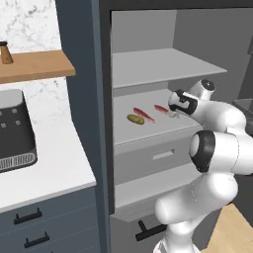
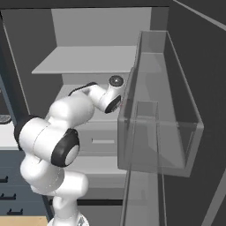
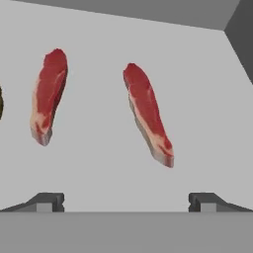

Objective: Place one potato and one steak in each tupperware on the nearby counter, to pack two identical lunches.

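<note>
In the left base view, a white table (image 1: pixel 44 173) over dark drawers is seen at the far left, with a dark appliance (image 1: pixel 15 131) standing on it and cut off by the frame edge. Above it a wooden wall shelf (image 1: pixel 34 66) carries a small brown bottle (image 1: pixel 5 53). To the right, an open fridge is shown, and on its middle grey shelf (image 1: pixel 148 131) a potato (image 1: pixel 135 119) is laid at the left, a steak (image 1: pixel 144 114) just beside it, and a second steak (image 1: pixel 162 109) further right, partly covered by the hand (image 1: pixel 174 111). The fingers cannot be made out there.

In the right base view, the arm is seen from its other side, and the shelf contents are hidden behind the arm and a translucent door bin (image 2: pixel 161 106). The hand itself is lost behind the wrist.

In the hand view, the two steaks are shown plainly on the shelf: one steak (image 3: pixel 48 95) at the left, the other steak (image 3: pixel 147 113) near the middle, well apart from each other. Only a dark sliver of the potato (image 3: pixel 1 103) is caught at the left edge. The two fingertips (image 3: pixel 45 201) are spread wide at the bottom, nothing is held between them, and the middle steak lies ahead of the gap.
</note>
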